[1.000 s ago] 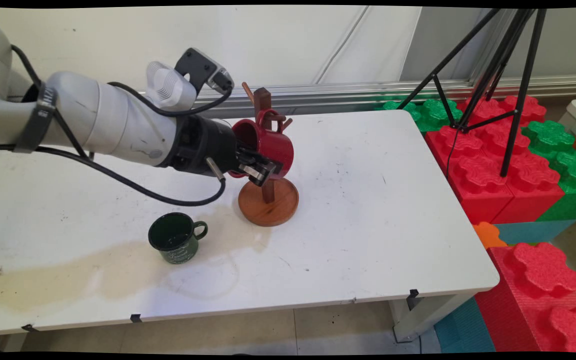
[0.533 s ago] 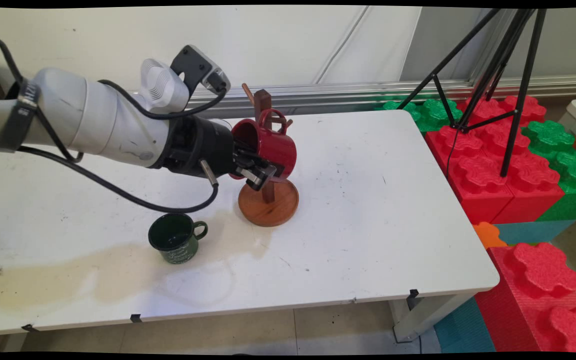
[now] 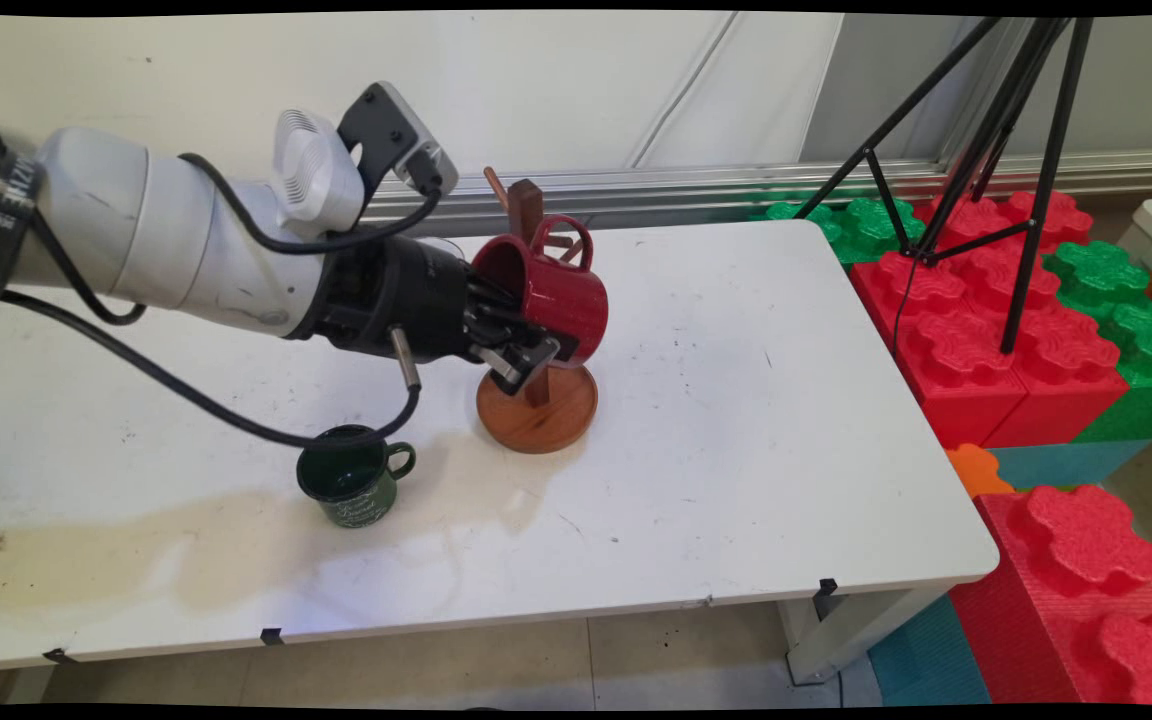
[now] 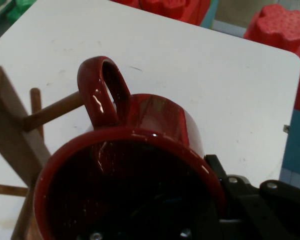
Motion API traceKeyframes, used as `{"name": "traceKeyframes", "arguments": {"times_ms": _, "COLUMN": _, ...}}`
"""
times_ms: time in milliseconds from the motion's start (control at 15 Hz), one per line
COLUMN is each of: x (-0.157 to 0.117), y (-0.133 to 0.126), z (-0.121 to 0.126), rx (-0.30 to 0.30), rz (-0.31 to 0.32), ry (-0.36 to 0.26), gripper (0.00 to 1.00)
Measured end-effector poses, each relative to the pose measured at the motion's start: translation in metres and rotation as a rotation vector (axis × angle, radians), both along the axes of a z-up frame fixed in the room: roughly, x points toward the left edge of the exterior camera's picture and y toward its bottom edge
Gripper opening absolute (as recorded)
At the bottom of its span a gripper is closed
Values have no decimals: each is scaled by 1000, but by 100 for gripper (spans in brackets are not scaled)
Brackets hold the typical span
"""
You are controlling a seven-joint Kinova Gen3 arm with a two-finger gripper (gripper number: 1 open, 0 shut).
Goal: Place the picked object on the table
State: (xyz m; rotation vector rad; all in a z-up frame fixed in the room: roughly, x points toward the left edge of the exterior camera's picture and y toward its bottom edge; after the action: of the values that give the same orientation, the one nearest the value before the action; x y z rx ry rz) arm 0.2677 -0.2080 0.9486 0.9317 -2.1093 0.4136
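Main view: the white desk carries a brownish stain across its near left part. Behind it runs a pale wall; red and green foam blocks and a black tripod stand to the right. A green mug sits upright near the front, handle to the right; its contents cannot be made out. A wooden mug rack stands on a round base beside it. The end effector grips the wall of a red mug, one finger inside and one outside, holding it tilted on its side just beside the rack's post, off the desk.

Hand view: the red mug's dark mouth faces the camera, handle up, with a rack peg just behind the handle. One finger presses the outer wall.
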Motion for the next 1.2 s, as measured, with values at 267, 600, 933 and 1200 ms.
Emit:
{"name": "traceKeyframes", "arguments": {"times_ms": 267, "x": -1, "y": 8, "z": 1, "rx": -9, "rz": -86, "ry": -32, "gripper": 0}}
{"name": "traceKeyframes", "arguments": {"times_ms": 600, "x": -2, "y": 20, "z": 2, "rx": 22, "rz": -138, "ry": -80, "gripper": 0}}
{"name": "traceKeyframes", "arguments": {"times_ms": 933, "x": 0, "y": 35, "z": 0, "rx": 91, "rz": -155, "ry": -143, "gripper": 0}}
{"name": "traceKeyframes", "arguments": {"times_ms": 1200, "x": 5, "y": 43, "z": -2, "rx": 140, "rz": -162, "ry": -193, "gripper": 0}}
